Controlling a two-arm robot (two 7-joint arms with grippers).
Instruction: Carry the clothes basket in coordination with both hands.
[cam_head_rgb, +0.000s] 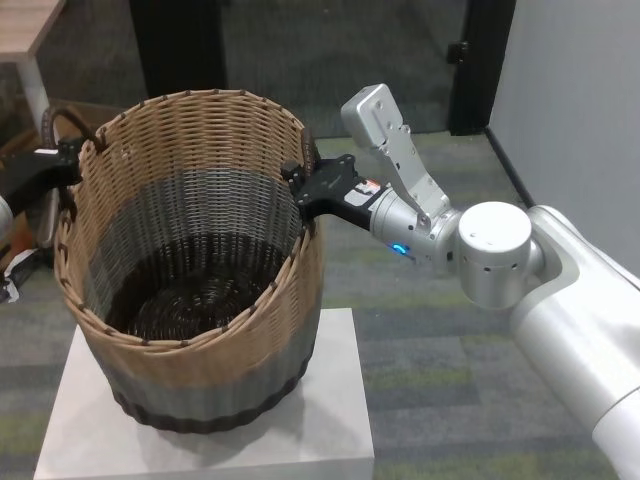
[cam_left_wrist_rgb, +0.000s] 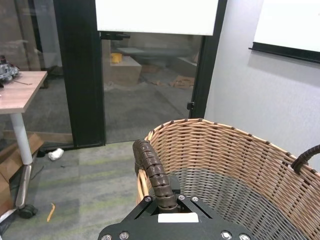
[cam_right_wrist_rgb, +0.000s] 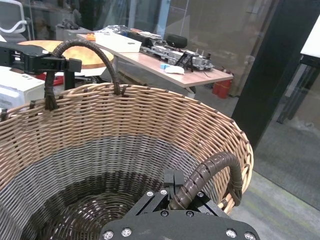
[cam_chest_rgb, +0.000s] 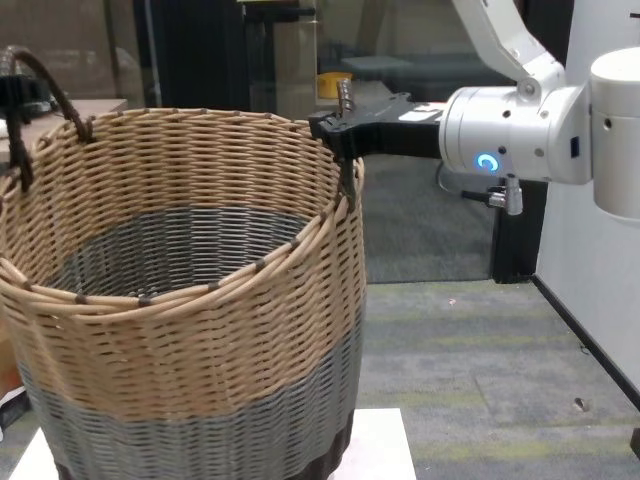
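The clothes basket (cam_head_rgb: 190, 270) stands on a white worktop (cam_head_rgb: 335, 400). The left hand (cam_head_rgb: 68, 165) and right hand (cam_head_rgb: 300, 190) each clamp one of its dark loop handles on opposite rims.

I count one clothes basket (cam_head_rgb: 190, 290) with two loop handles (cam_right_wrist_rgb: 82, 62), two grippers, left gripper (cam_head_rgb: 65, 160) and right gripper (cam_head_rgb: 305, 185), each clamped on one handle, one white platform (cam_head_rgb: 340, 400) underneath, and two wooden tables (cam_right_wrist_rgb: 170, 67) in the background.
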